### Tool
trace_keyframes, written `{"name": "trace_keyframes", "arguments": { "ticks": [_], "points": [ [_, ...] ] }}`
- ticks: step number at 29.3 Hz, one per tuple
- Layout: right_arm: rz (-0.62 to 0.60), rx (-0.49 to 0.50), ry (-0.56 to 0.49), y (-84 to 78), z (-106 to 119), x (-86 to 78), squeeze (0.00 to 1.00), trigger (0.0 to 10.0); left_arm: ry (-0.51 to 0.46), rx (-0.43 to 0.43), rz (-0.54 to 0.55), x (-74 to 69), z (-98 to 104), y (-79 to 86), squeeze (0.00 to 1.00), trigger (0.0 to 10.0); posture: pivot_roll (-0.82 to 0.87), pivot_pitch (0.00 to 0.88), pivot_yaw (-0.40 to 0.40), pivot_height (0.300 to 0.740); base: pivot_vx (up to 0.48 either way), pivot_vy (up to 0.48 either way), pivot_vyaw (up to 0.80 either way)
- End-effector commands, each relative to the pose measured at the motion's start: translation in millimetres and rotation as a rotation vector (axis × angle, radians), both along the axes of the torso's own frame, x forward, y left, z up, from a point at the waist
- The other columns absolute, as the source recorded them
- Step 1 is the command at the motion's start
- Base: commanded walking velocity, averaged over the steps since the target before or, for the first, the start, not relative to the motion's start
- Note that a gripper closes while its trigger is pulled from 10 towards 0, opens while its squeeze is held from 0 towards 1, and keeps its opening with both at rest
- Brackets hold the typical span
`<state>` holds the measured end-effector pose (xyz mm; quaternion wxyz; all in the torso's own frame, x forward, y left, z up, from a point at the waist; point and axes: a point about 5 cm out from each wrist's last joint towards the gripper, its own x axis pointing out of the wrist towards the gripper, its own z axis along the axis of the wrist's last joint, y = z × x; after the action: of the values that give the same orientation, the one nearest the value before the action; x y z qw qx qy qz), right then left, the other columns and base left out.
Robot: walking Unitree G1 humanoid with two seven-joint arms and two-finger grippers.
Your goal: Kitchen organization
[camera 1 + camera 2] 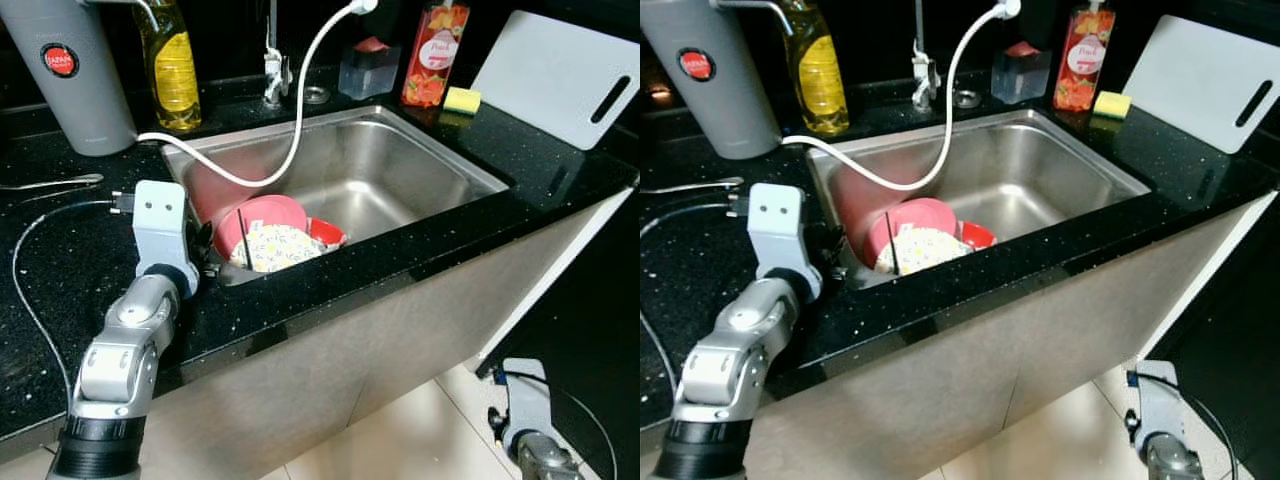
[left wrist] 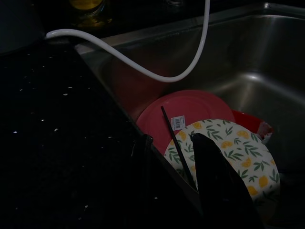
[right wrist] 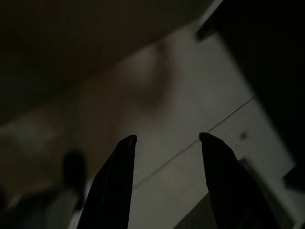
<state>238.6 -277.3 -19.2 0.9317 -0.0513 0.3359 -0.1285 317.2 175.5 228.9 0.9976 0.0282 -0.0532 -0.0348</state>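
Observation:
A pink plate (image 1: 268, 212) leans in the front left corner of the steel sink (image 1: 400, 170). Against it rests a white plate with a yellow fruit pattern (image 1: 275, 247), and a red bowl (image 1: 328, 232) sits just behind. A thin black stick (image 1: 243, 235) stands across the plates. My left gripper (image 2: 171, 138) is open at the sink's left rim. One finger lies along the counter edge and the other is over the patterned plate, with the stick between them. My right gripper (image 3: 166, 138) hangs open low over the floor.
A white hose (image 1: 290, 150) loops into the sink from the counter. At the back stand a grey jug (image 1: 75, 70), an oil bottle (image 1: 172, 65), a faucet (image 1: 273, 70), a red soap bottle (image 1: 435, 45), a yellow sponge (image 1: 462, 99) and a white cutting board (image 1: 560, 75).

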Motion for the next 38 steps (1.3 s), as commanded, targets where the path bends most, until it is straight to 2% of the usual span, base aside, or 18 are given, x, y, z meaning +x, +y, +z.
{"name": "trace_keyframes", "arguments": {
  "ticks": [1, 5, 7, 12, 16, 18, 24, 25, 38],
  "points": [
    [-0.023, 0.056, 0.024, 3.4, -11.5, -11.8, 0.00, 10.0, 0.027, 0.019, 0.007, -0.4, -6.2, -0.2, 0.00, 10.0, -0.10, 0.155, -0.034, 0.740, 0.000, 0.000, 0.00],
    [-0.008, 0.099, 0.030, 10.2, -17.4, -15.3, 0.00, 10.0, 0.026, 0.024, 0.007, -0.2, -6.2, 0.2, 0.00, 10.0, -0.10, 0.153, -0.035, 0.740, 0.000, 0.000, 0.00],
    [0.080, 0.116, 0.071, 23.7, -27.0, -22.4, 0.00, 10.0, 0.021, 0.024, 0.010, -0.1, -5.0, 0.6, 0.00, 10.0, -0.10, 0.150, -0.037, 0.740, 0.000, 0.000, 0.00],
    [0.141, 0.147, 0.098, 37.8, -34.5, -27.3, 0.00, 10.0, 0.016, 0.022, 0.013, 0.4, -4.1, 1.1, 0.00, 10.0, -0.10, 0.143, -0.044, 0.740, 0.000, 0.000, 0.00],
    [0.145, 0.162, 0.101, 41.1, -36.6, -28.9, 0.00, 10.0, 0.014, 0.018, 0.012, 0.9, -3.9, 0.8, 0.00, 10.0, -0.10, 0.139, -0.047, 0.740, 0.000, 0.000, 0.00],
    [0.201, 0.136, 0.157, 48.7, -44.9, -38.5, 0.00, 10.0, 0.009, 0.009, 0.018, 1.1, -3.5, 1.4, 0.00, 10.0, -0.09, 0.128, -0.055, 0.740, 0.000, 0.000, 0.00],
    [0.199, 0.123, 0.223, 50.2, -52.8, -50.0, 0.00, 10.0, 0.003, 0.007, 0.021, 0.7, -3.0, 1.6, 0.00, 10.0, -0.09, 0.123, -0.059, 0.740, 0.000, 0.000, 0.00],
    [0.165, 0.130, 0.227, 48.9, -53.9, -51.9, 0.00, 10.0, 0.001, 0.006, 0.019, 0.7, -2.7, 1.4, 0.00, 10.0, -0.09, 0.119, -0.058, 0.740, 0.000, 0.000, 0.00],
    [0.100, 0.152, 0.202, 47.5, -54.7, -54.4, 0.00, 10.0, -0.003, 0.014, 0.001, 1.2, -2.3, -0.5, 0.00, 10.0, -0.09, 0.119, -0.048, 0.740, 0.000, 0.000, 0.00]
  ]
}}
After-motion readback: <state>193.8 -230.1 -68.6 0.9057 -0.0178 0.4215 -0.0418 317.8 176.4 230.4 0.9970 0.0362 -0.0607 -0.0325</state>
